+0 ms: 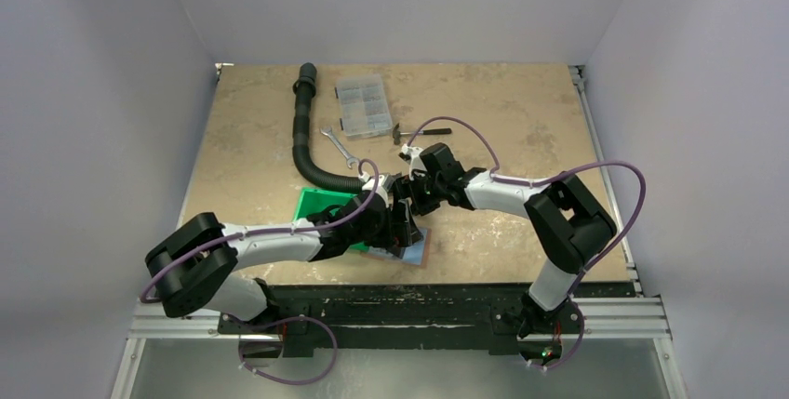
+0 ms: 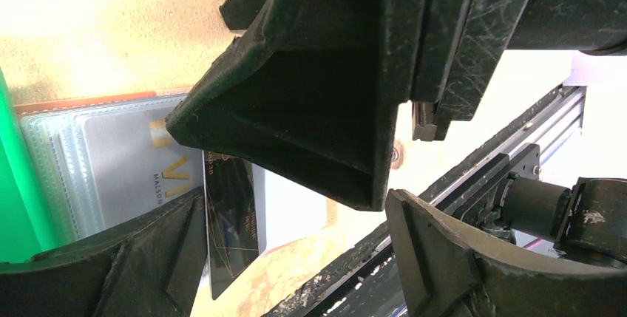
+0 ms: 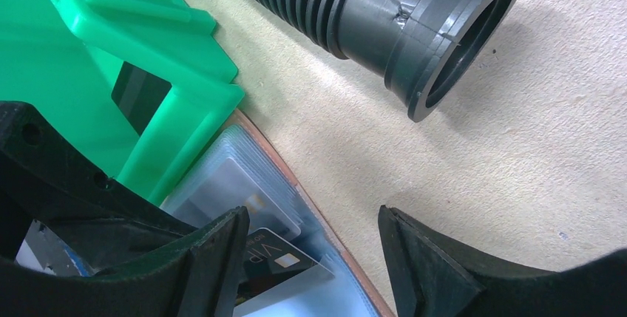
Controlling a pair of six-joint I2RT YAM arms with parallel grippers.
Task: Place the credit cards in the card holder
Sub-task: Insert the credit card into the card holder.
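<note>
**Left gripper (image 2: 296, 206) and right gripper (image 3: 312, 213) spread over the unfolded card holder (image 3: 236, 169)**

Fingers (image 2: 451, 258) of the left gripper fill the bottom of its wrist view. The jaws are spread wide and nothing is clamped between them. Above them in that frame, one black finger of the right gripper hangs close over the holder. The right gripper's fingers sit along the lower edge of its own wrist view, jaws parted and nothing gripped.

Card holder: it lies unfolded on the table (image 1: 521, 101) at lower centre of the overhead view, close to the table's near edge. It is beneath both grippers and just beside a corner of the green bin (image 3: 111, 58). Its reddish-brown cover shows only as a thin rim. The inside shows overlapping rows of clear pockets.

Cards: a grey card (image 2: 137, 162) with gold lettering sits behind the clear pockets, centre left of the left wrist view. A black card (image 3: 272, 254) marked VIP lies on the holder at bottom centre of the right wrist view, just beside one right finger. Whether it is seated in a pocket cannot be told.

Other items: the flared end of a black corrugated hose (image 3: 444, 29) occupies the upper right of the right wrist view, apart from the holder. In the upper centre of the overhead view lie a clear compartment box (image 1: 363, 106), a wrench (image 1: 340, 146) and a small hammer (image 1: 416, 131), all well apart from the holder.
</note>
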